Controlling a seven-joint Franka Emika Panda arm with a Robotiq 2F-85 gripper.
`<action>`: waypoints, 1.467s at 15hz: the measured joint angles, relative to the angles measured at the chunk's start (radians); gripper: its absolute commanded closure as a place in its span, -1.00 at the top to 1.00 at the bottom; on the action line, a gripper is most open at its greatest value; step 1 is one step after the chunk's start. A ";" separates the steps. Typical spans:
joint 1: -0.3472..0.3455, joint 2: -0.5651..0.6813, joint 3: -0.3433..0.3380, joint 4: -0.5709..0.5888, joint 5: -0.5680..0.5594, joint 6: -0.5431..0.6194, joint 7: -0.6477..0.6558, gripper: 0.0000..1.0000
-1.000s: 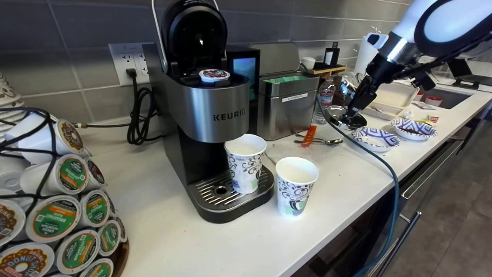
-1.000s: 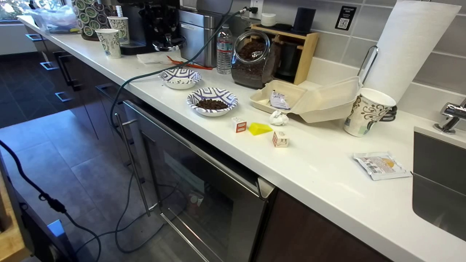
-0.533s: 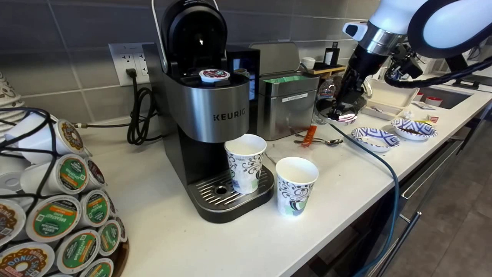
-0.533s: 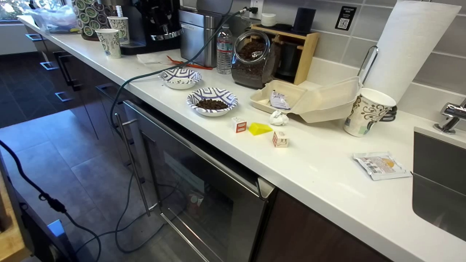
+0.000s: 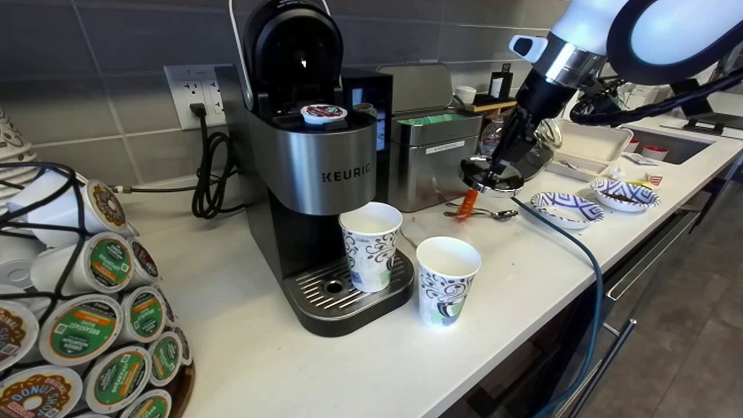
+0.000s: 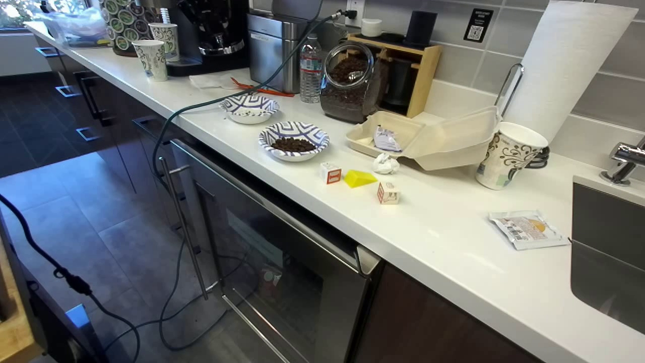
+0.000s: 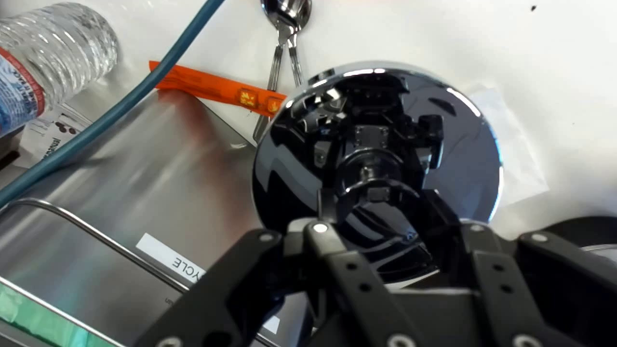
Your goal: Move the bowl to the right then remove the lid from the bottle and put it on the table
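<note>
Chrome lid in my grip, not yet on the counter

My fingers [image 7: 441, 212] are clamped on the mirror-bright jar lid [image 7: 376, 140] — at its middle, where I judge a knob to be, though reflections muddle the exact hold. It hangs in the air just by the steel bin [image 5: 432, 174], near the spoons [image 7: 285, 24] and the orange strip [image 7: 219, 89]. The glass coffee-bean jar [image 6: 348, 88], which I take for the bottle, stands with its mouth uncovered, so setting the lid down is probably what remains.

I expect stiff metal of modest weight: no give under a squeeze, slick all over, apt to clang or scuff if dropped. The centre is the place to hold; the polished rim would likely slide away from me.

For room I'd favour the countertop [image 5: 522, 278] between the paper cup [image 5: 448, 284] and the paper bowls [image 6: 250, 119], well in from the front edge. The blue cable [image 7: 118, 111] drapes over that edge — it could snag a low approach, and the cup would topple at a nudge.
</note>
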 measured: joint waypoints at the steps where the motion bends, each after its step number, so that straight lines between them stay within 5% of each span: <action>1: -0.010 0.008 0.004 -0.010 0.013 0.031 -0.007 -0.57; 10: -0.029 0.043 -0.007 -0.020 -0.092 0.070 0.007 -0.57; 22: -0.054 0.048 0.033 -0.012 -0.002 -0.007 -0.060 -0.57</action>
